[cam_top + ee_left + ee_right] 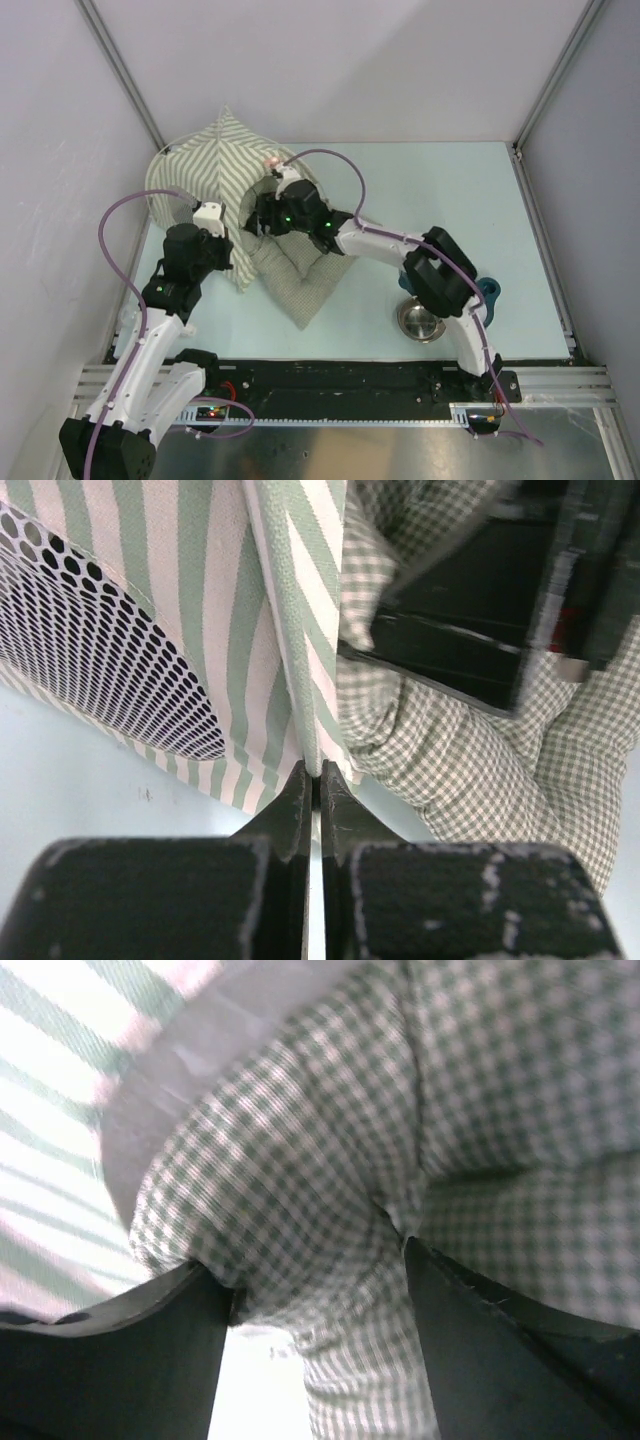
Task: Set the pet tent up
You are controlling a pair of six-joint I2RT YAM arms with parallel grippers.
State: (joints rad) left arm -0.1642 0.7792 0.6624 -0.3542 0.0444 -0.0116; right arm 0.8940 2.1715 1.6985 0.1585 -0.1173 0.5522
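Note:
The pet tent (205,165), olive-and-white striped, stands at the back left of the table with a small pink-red mark (271,160) near its top. Its grey mesh window (95,650) shows in the left wrist view. My left gripper (226,240) is shut on the tent's front edge seam (300,660); its tips (318,776) pinch the seam. A green-checked square cushion (300,280) lies at the tent's mouth. My right gripper (262,215) reaches into the opening, and a thick fold of the cushion (330,1210) lies between its open fingertips (318,1275).
A metal bowl (422,320) sits at the front right beside the right arm, with a blue object (489,290) just behind it. The pale table (440,200) runs to the back and right walls. A black rail (330,375) lines the near edge.

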